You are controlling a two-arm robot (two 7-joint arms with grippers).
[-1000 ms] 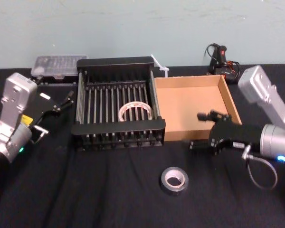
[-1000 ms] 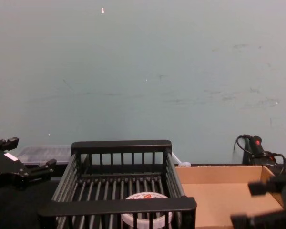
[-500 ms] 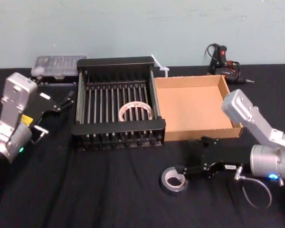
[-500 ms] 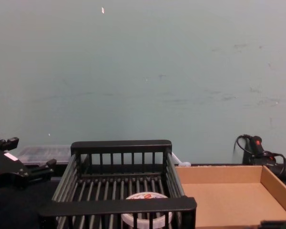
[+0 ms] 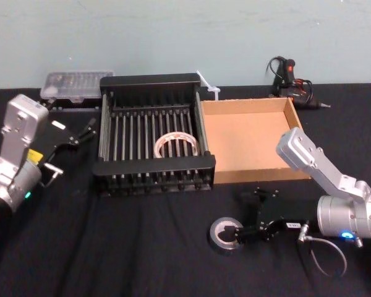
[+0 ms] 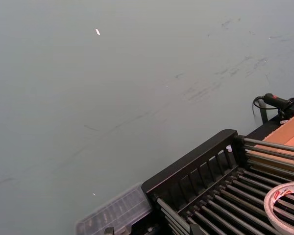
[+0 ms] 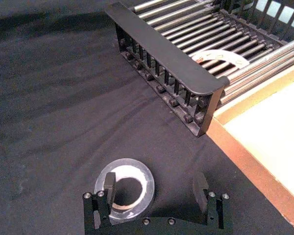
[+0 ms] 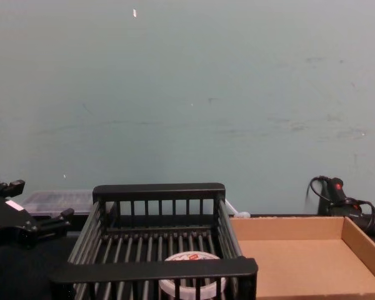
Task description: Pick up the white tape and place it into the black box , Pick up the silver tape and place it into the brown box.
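The silver tape (image 5: pixel 226 235) lies flat on the black cloth in front of the boxes. My right gripper (image 5: pixel 248 214) is low over it and open. In the right wrist view one finger (image 7: pixel 109 184) stands above the left part of the silver tape (image 7: pixel 137 172), and the other finger (image 7: pixel 201 185) stands off the roll over bare cloth. The white tape (image 5: pixel 176 145) lies flat inside the black box (image 5: pixel 153 166). The brown box (image 5: pixel 250 139) sits against its right side, holding nothing. My left gripper (image 5: pixel 83 131) is parked open to the left of the crate.
A clear plastic case (image 5: pixel 74 83) sits behind the crate at the back left. A black tool with cables (image 5: pixel 290 80) lies at the back right, behind the cardboard tray. Black cloth stretches open across the table's front.
My right gripper moved from over the brown box's front edge down and left to the silver tape, ending with one finger above the roll. The left arm stayed still.
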